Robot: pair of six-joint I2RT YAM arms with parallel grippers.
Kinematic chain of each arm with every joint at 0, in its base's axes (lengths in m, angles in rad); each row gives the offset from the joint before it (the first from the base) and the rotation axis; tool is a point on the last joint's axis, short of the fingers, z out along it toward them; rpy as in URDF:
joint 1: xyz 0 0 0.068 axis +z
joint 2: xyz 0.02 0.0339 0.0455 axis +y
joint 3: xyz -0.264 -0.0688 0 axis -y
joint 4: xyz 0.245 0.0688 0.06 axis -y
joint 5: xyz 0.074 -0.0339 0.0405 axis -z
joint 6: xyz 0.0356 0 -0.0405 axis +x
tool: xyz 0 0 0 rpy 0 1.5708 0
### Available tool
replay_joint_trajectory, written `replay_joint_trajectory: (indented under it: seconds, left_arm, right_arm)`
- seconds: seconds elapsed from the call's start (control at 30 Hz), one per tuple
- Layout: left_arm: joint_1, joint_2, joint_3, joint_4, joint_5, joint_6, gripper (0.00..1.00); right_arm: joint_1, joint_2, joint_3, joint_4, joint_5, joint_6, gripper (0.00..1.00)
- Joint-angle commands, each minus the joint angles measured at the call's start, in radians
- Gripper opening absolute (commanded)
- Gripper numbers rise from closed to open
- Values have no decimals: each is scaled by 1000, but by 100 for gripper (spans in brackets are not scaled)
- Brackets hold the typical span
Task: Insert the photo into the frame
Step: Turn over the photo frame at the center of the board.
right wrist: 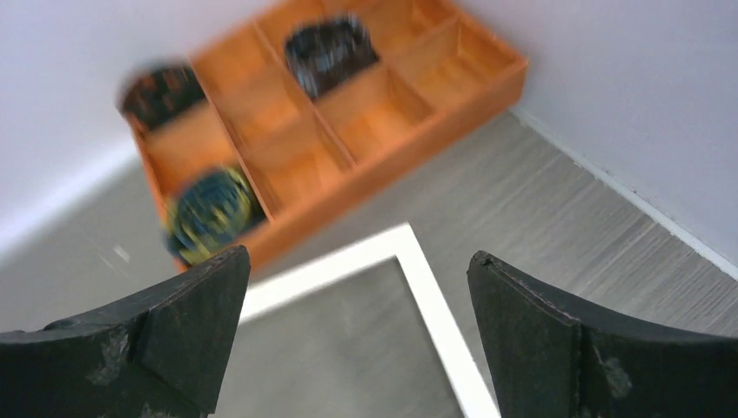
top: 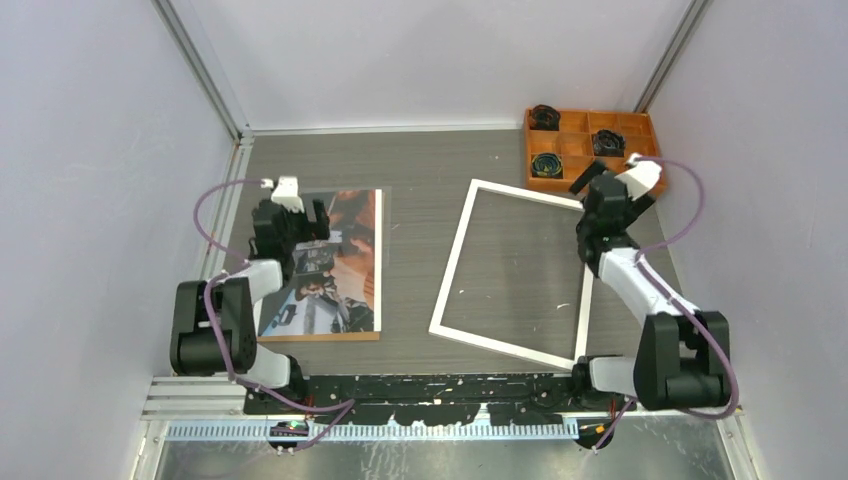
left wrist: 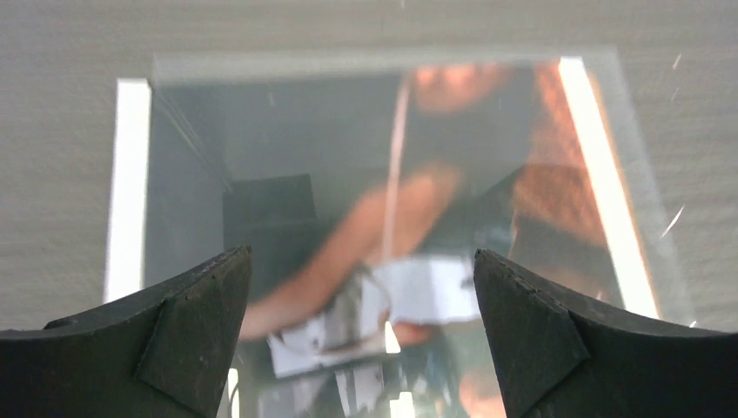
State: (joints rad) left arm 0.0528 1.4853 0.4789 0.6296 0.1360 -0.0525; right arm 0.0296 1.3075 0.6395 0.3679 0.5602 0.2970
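**A:** Grey desk point(top: 420, 200) in view. The frame point(top: 453, 256) lies flat, white side up, right of centre and skewed, with nothing inside its rails.

**B:** And the photo point(top: 340, 270) is at its 9 o'clock, well apart, flat and picture side up. Orange tray point(top: 575, 140) sits in the far corner at 1 o'clock, just beyond the frame.

**A:** Arms now. The left one is folded tight, elbow by its base, wrist over the photo's left half. Left tool point(left wrist: 361, 340) points out over the photo, fingers spread wide, gripping nothing.

**B:** The right forearm stretches towards 11 o'clock, over the frame's far right corner. Right tool point(right wrist: 357, 340) gapes too, empty, aimed at the tray.
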Motion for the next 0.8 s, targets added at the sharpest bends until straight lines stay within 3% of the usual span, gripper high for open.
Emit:
replay_joint_trajectory:
  seconds: [0.0,0.1,0.17,0.3,0.37,0.57,0.77]
  left_arm:
    - [34,-92,259,-455,104,-24,100]
    - [47,-76,419,-697,166,-57,100]
    - [49,-56,516,-825,181,-71,100]
    - [49,-10,673,-1033,205,-48,100]
    - [49,14,743,-1112,205,-25,100]
    - [49,91,856,-1290,202,16,94]
    - [51,96,872,-1357,206,26,92]
  right_arm:
    - [-9,-78,178,-477,209,462,100]
    - [-15,-113,220,-641,78,597,100]
    - [11,-93,262,-680,-71,516,100]
    - [245,77,509,-1026,127,543,100]
    - [314,149,600,-1110,92,565,100]
    - [523,300,700,-1083,-78,561,100]
    - [668,500,845,-1111,-104,574,100]
